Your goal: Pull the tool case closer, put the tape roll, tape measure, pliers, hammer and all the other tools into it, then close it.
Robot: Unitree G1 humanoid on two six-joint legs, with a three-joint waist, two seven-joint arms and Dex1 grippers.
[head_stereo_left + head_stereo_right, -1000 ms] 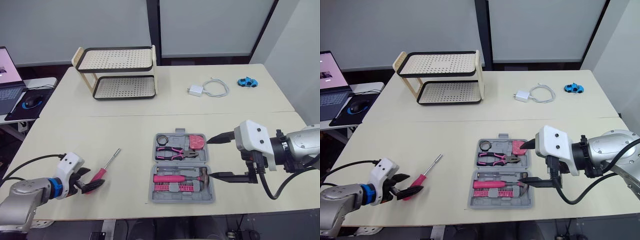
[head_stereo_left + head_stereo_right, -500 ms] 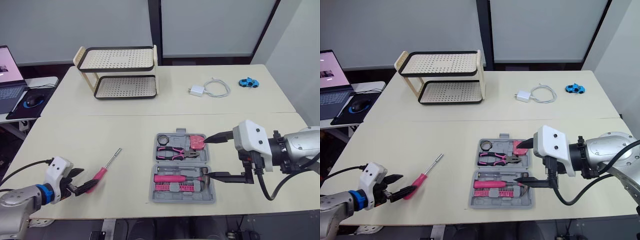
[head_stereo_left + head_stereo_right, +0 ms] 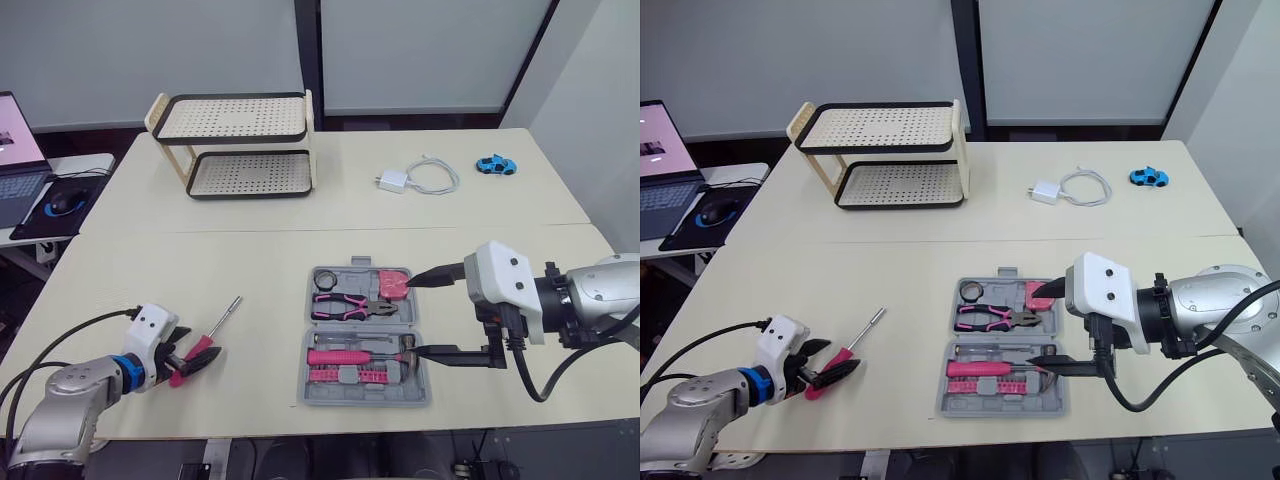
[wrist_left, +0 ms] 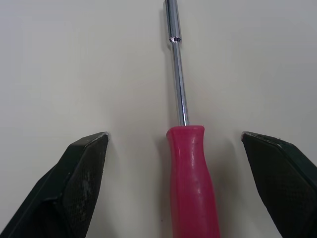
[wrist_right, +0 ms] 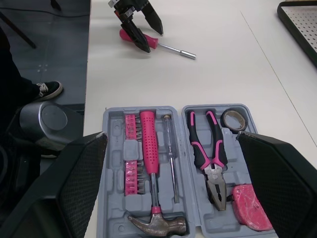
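The grey tool case lies open near the table's front edge. In it are the tape roll, pliers, pink tape measure, hammer and pink bits. A red-handled screwdriver lies on the table to the left of the case. My left gripper is open, its fingers on either side of the red handle without touching it. My right gripper stands open at the case's right edge, holding nothing.
A two-tier perforated rack stands at the back left. A white charger with its cable and a blue toy car lie at the back right. A side desk with a laptop and mouse is at the far left.
My left gripper drew back, then moved forward to the right, and its open fingers now straddle the screwdriver handle. The right gripper and the case have stayed put.
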